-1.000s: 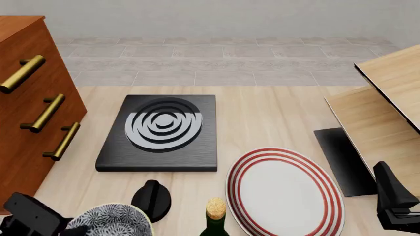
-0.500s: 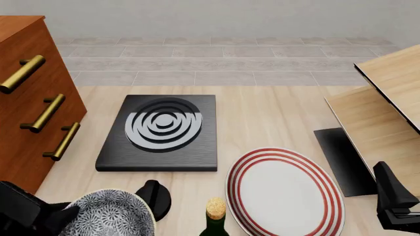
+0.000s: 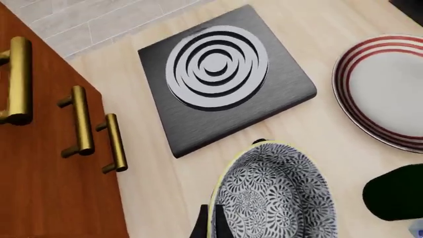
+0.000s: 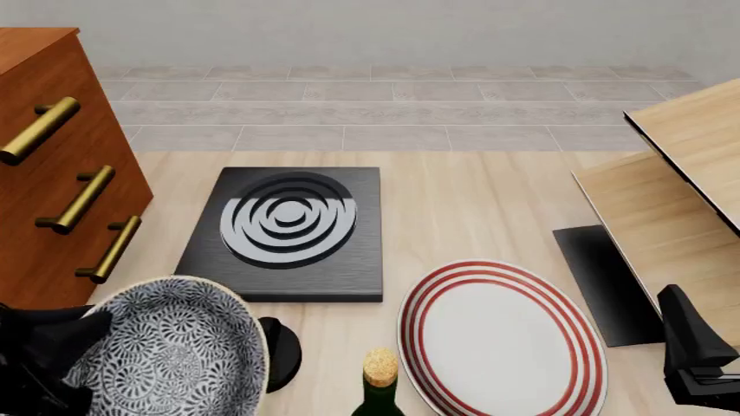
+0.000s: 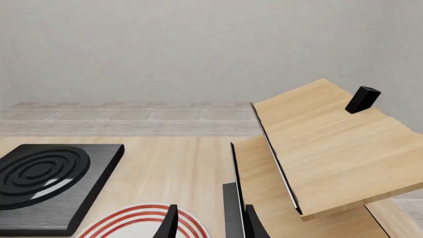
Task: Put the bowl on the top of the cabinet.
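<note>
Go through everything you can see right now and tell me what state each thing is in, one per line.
bowl: lifted off the table, tilted, gripped at its rim by the left gripper
cabinet: all three drawers shut
plate: flat on the table, empty
bottle: upright, corked
hotplate: flat on the table, nothing on it
right gripper: jaws open, empty
</note>
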You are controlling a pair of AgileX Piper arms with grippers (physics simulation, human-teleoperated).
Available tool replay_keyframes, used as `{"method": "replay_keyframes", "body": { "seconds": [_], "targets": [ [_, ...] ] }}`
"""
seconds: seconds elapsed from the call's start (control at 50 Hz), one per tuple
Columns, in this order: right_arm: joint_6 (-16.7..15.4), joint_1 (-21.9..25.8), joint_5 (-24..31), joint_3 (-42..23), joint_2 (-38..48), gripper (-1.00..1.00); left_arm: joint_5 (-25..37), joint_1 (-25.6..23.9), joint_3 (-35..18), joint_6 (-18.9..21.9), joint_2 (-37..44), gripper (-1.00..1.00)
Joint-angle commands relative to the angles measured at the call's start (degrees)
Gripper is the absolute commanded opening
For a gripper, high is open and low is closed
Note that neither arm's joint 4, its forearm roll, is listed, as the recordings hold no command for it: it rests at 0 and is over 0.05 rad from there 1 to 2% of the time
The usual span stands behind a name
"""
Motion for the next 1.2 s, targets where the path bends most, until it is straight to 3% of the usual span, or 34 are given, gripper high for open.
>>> {"method": "replay_keyframes", "body": {
  "seconds": [0.02,0.6,0.98,1.2],
  "targets": [
    [0.01,0.0,0.0,0.0,0.0,1.0,-0.21,1.6,-6.15,-0.4,0.51,-1.0],
    [0.0,-0.01,0.0,0.0,0.01,1.0,-7.25,13.45,-15.95,-11.27,6.48,-1.0],
    [0.0,0.0,0.0,0.0,0.01,1.0,-7.36,15.43,-21.06,-15.74,5.69,-1.0],
    [0.0,-0.01,0.0,0.0,0.0,1.0,-4.66,13.02,-25.39,-17.77,1.25,-1.0]
  ]
}}
